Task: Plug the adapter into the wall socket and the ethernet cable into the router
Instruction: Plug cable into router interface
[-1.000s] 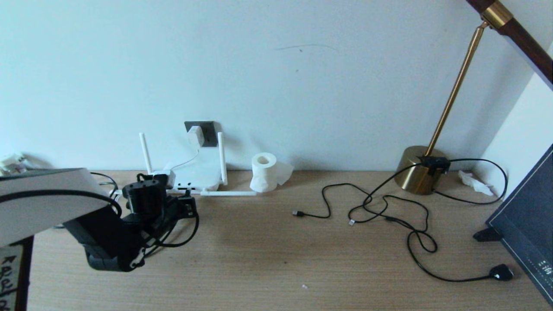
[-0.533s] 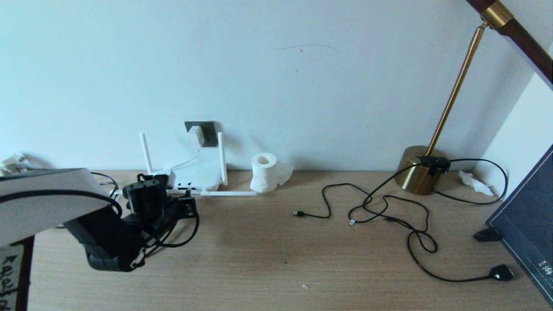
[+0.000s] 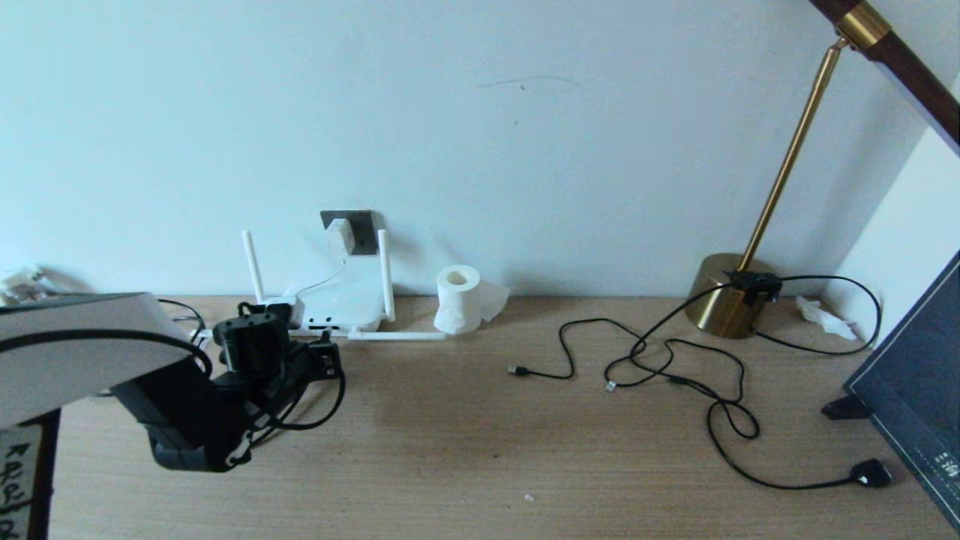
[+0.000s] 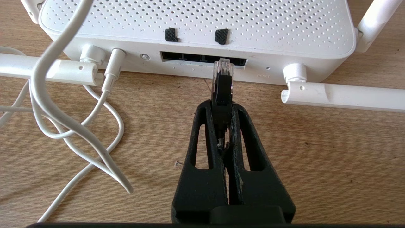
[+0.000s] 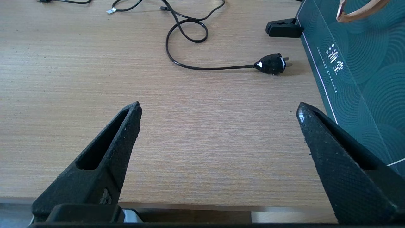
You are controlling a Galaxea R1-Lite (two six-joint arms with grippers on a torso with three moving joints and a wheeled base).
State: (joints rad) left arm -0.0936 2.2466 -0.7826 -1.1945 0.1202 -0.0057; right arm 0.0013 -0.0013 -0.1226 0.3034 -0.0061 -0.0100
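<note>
Head view: the wooden worktop (image 3: pixel 480 442) runs along a pale wall. At its right end stand a brass lamp (image 3: pixel 731 304) and a dark green box (image 3: pixel 911 397), with thin black cables (image 3: pixel 675 375) looped between them, one ending in a black plug (image 3: pixel 870 472). A toilet-paper roll (image 3: pixel 459 298) stands by the wall near the middle.

To the left, the router (image 3: pixel 341 304) lies flat against the wall, two antennas upright and two laid along the worktop. Above it the wall socket (image 3: pixel 350 231) carries the adapter (image 3: pixel 340 236), already seated, its white cord (image 3: pixel 319 281) dropping to the router.

The left pincer (image 3: pixel 324 358) sits low over the worktop, just in front of the router. In the left wrist view it (image 4: pixel 222 109) is clamped tight on the black plug of the ethernet cable (image 4: pixel 222 85). The plug's clear tip is at the mouth of the dark port strip (image 4: pixel 202 58); I cannot tell whether it has entered.

The right pincer (image 5: pixel 218 112) shows only in its own wrist view, fingers spread wide and holding nothing, above bare worktop near the green box (image 5: pixel 357 63).
</note>
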